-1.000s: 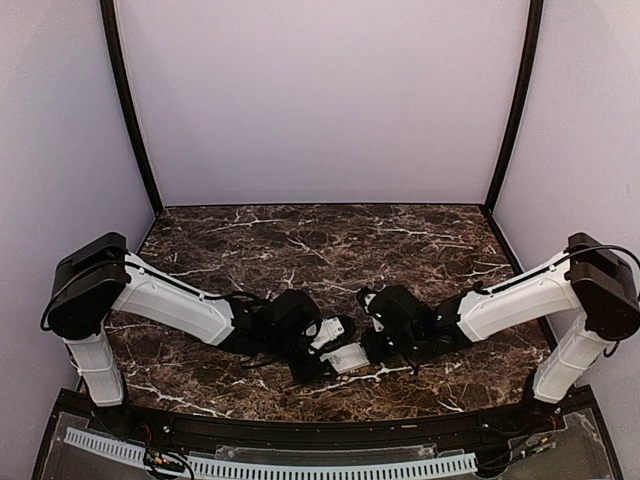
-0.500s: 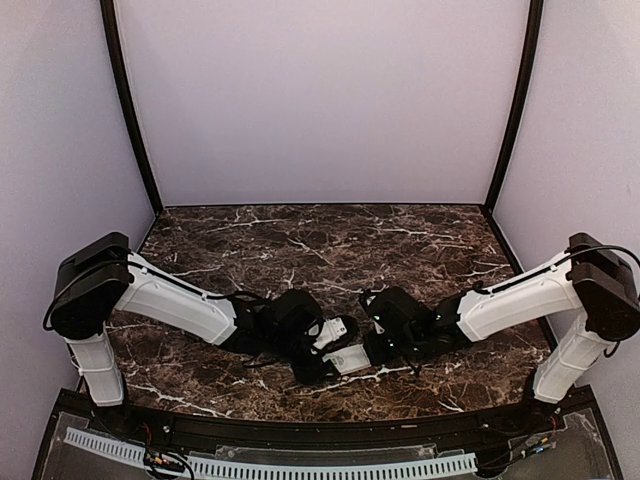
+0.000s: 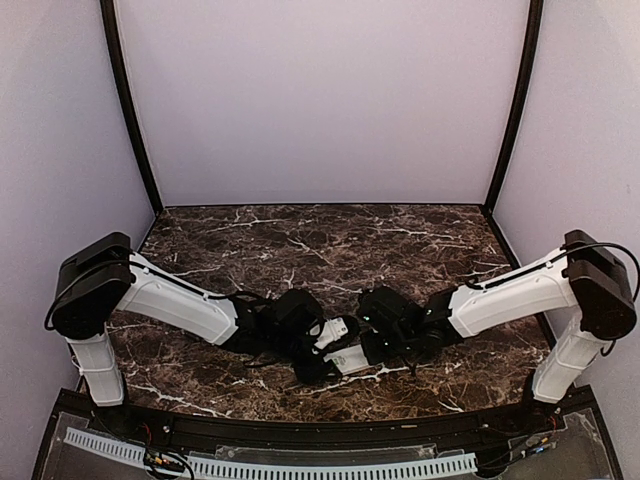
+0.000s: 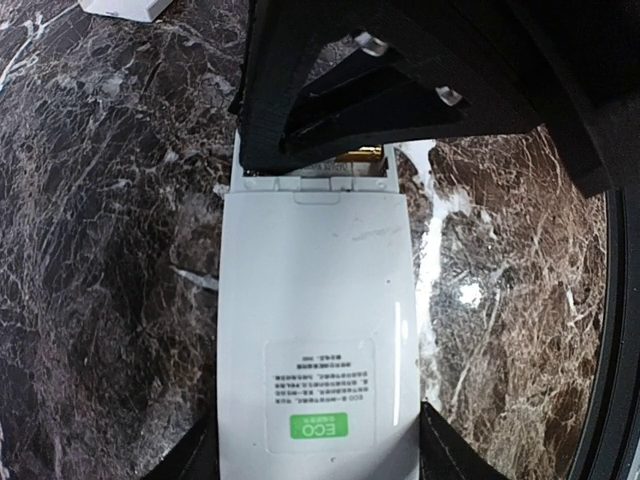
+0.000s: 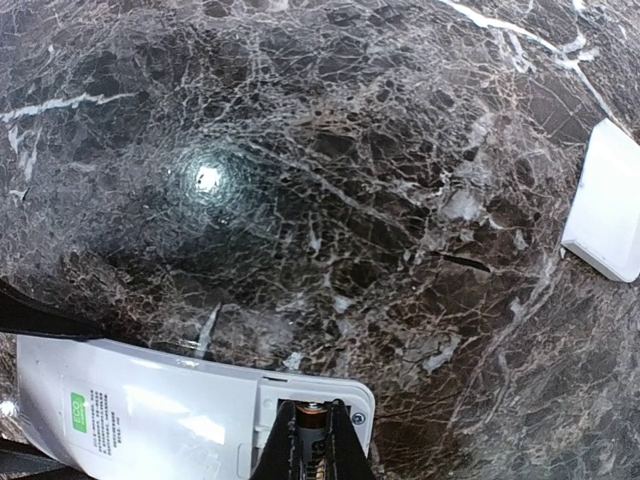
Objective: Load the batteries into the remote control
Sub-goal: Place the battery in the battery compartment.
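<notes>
"Lying which way, that remote control?"

"Back side up, low at the front of the tabletop, between the two arms. Its long way runs left to right. The green sticker end is in the left hand. The open battery slot end points at the right hand."

"And the hands?"

"Left hand is part open, squeezing the remote control's long sides. Right hand is pinched closed, tips at the slot. A small white lid lies apart."

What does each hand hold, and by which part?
Left hand: the remote control, by its sides at the label end. Right hand: shut at the battery compartment, a battery held between its fingertips.
</notes>
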Controlling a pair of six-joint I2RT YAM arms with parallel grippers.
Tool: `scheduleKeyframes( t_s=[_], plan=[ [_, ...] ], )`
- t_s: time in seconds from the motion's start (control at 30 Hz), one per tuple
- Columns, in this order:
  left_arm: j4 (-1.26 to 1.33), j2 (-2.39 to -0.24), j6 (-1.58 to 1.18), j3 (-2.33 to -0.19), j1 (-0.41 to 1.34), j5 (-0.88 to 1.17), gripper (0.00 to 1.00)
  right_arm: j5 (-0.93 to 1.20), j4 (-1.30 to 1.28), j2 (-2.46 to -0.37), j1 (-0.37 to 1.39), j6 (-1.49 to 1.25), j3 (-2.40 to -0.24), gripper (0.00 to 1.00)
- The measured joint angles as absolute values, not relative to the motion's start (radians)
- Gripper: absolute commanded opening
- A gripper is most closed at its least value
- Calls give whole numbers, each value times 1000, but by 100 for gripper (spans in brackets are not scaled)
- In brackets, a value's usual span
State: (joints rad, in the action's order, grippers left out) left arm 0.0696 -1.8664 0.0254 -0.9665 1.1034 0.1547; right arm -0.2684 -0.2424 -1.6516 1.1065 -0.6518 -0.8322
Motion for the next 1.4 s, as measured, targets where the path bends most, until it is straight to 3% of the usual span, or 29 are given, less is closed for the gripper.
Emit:
scheduleKeyframes(
  t_s=[0.13, 0.47, 0.77, 1.4],
  plan=[
    [83, -1873, 26, -968, 1104, 166, 21, -282, -287, -1652, 1107, -664, -847, 10],
    [87, -1875, 25, -969, 1103, 171, 20, -277, -393, -1670, 1119, -663, -907, 10],
    [88, -1876, 22, -969, 1103, 173, 21, -270, -457, -1666, 1119, -648, -946, 26],
    [88, -1876, 23, -970, 1102, 176, 21, -215, -484, -1666, 1060, -596, -960, 17]
  ],
)
